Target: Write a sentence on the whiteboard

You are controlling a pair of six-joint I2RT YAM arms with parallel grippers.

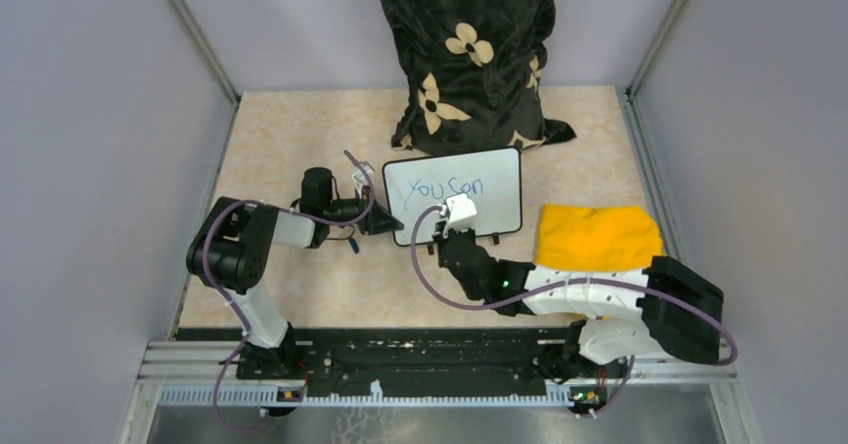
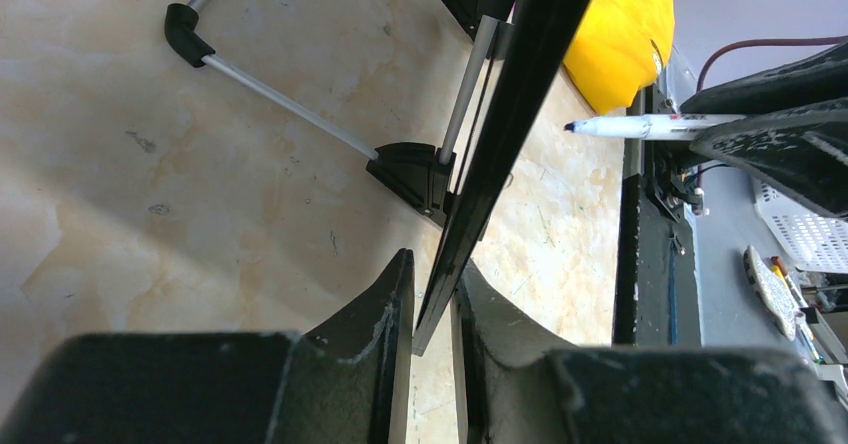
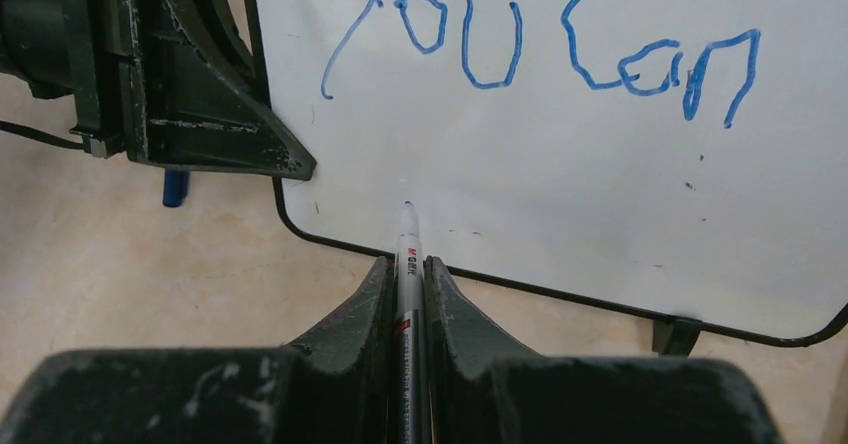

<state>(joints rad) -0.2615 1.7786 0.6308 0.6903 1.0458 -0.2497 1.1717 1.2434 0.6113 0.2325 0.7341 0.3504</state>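
Pinching a white marker (image 3: 407, 239) lengthwise between its closed-in jaws, the right gripper (image 3: 407, 269) aims the tip at the bare lower-left part of the whiteboard (image 3: 560, 194). In the left wrist view a small gap shows between tip and board face, so the pen looks lifted. The left gripper (image 2: 435, 269) clamps the board's left edge and steadies it upright on the table (image 1: 300, 144). Of the sentence (image 3: 540, 49), only "You can" stands in blue along the top, so I judge the writing partway done. Next, the tip must press lightly onto the empty lower band to start a second line, without pushing the board over.
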